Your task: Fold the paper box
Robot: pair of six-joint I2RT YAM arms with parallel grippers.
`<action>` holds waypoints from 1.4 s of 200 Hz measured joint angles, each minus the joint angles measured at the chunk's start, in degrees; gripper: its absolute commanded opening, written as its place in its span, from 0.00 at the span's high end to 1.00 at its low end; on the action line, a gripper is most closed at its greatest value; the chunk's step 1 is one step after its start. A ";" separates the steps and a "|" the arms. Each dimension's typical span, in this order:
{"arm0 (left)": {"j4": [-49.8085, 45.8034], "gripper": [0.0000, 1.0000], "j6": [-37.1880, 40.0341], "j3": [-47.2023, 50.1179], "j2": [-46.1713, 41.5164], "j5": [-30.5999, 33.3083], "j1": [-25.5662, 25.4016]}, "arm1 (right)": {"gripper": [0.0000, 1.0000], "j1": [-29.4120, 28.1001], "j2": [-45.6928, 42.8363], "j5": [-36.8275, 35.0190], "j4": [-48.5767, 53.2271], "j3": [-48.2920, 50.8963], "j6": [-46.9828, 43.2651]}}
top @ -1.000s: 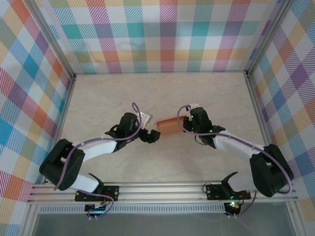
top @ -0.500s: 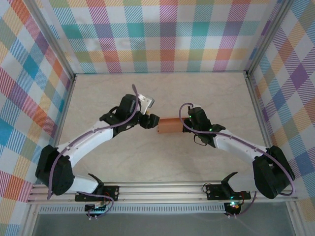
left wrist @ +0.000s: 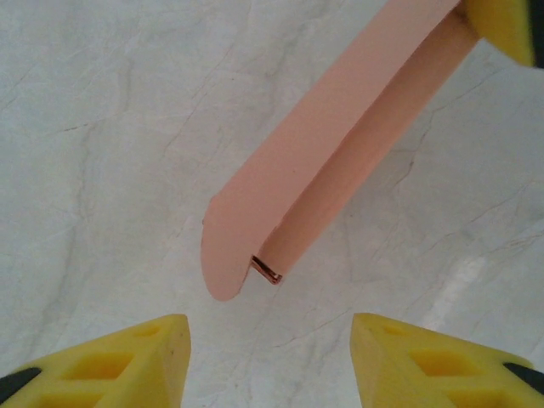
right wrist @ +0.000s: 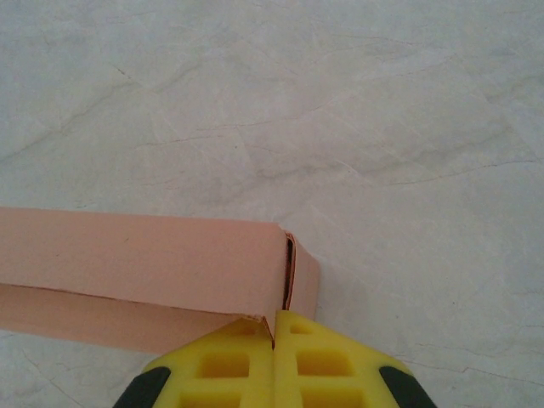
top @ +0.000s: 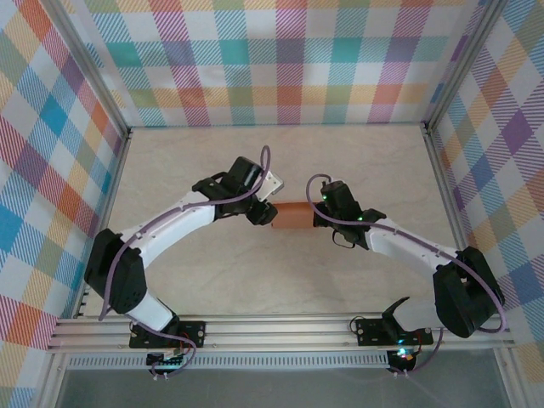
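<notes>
table [top: 255,280]: box [top: 293,217] was mid-table, long axis left-right, rounded flap end pointing at the left arm. right gripper [right wrist: 274,327] was clamped on its right end. left gripper [left wrist: 270,331] had jaws apart just short of the flap, gripping nothing.

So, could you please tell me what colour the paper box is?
The paper box is plain salmon-orange, shown best in the right wrist view.

Bright even diffuse light; soft shadow under paper box [left wrist: 340,144] on table [left wrist: 102,127]; mild glare patch; wrist views sharp.
</notes>
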State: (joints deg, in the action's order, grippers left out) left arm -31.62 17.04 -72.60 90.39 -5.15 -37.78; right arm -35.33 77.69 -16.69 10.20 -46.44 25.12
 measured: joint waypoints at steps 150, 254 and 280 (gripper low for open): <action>0.44 0.71 2.08 -3.85 7.69 5.68 -0.35 | 1.00 0.00 0.39 1.25 2.36 -1.46 -0.04; 0.66 0.82 1.20 -4.07 8.52 5.77 -0.37 | 1.00 0.00 0.90 1.53 2.99 -2.12 -0.07; 0.48 0.89 0.68 -4.17 8.57 6.12 -0.39 | 1.00 0.00 0.92 1.55 3.04 -2.19 -0.07</action>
State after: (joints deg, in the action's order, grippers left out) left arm -31.14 17.72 -76.77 98.96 0.97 -38.17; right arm -35.33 78.61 -15.14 13.23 -48.62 25.06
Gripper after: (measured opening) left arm 0.171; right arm 0.046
